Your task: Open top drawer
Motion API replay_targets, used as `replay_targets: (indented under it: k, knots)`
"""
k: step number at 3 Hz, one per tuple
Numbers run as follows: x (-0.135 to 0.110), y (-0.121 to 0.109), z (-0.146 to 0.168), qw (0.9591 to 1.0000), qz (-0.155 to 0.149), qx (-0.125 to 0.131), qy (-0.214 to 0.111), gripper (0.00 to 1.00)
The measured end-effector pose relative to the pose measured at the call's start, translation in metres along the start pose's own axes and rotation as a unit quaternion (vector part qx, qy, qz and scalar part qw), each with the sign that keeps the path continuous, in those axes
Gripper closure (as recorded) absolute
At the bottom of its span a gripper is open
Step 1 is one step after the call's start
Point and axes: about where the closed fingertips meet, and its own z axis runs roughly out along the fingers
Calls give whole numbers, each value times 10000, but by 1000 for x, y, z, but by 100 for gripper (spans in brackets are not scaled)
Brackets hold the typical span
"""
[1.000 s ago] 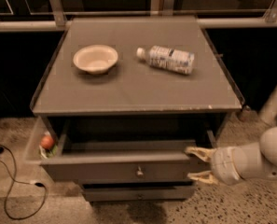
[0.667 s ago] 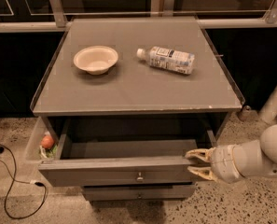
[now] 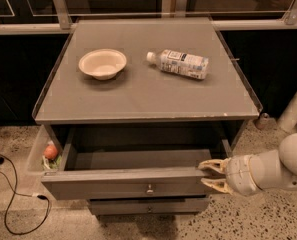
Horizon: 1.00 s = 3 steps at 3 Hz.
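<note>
Camera view: we look down on a grey counter (image 3: 138, 96) carrying a white bowl (image 3: 102, 63) at left and a plastic bottle (image 3: 180, 64) lying on its side at right, well apart. Behind it runs a metal rail (image 3: 28, 28) with glass panels; below lies a speckled floor (image 3: 268, 219), with a black cable (image 3: 13, 204) at left. The top drawer (image 3: 123, 186) sits just under the counter top, pulled out toward us, its flat front facing us and its long axis running left to right, with a small round knob (image 3: 149, 189) at centre. A slimmer drawer (image 3: 138, 206) below is shut. Our hand (image 3: 203, 174) is at the drawer front's right end, fingers spread apart, clasping nothing
</note>
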Motion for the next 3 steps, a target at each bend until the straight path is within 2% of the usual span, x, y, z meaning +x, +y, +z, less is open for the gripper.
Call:
replay_targets:
  k: [2,3]
  knots:
    - [0,0,0,10000,0,0,0,15]
    - [0,0,0,10000,0,0,0,0]
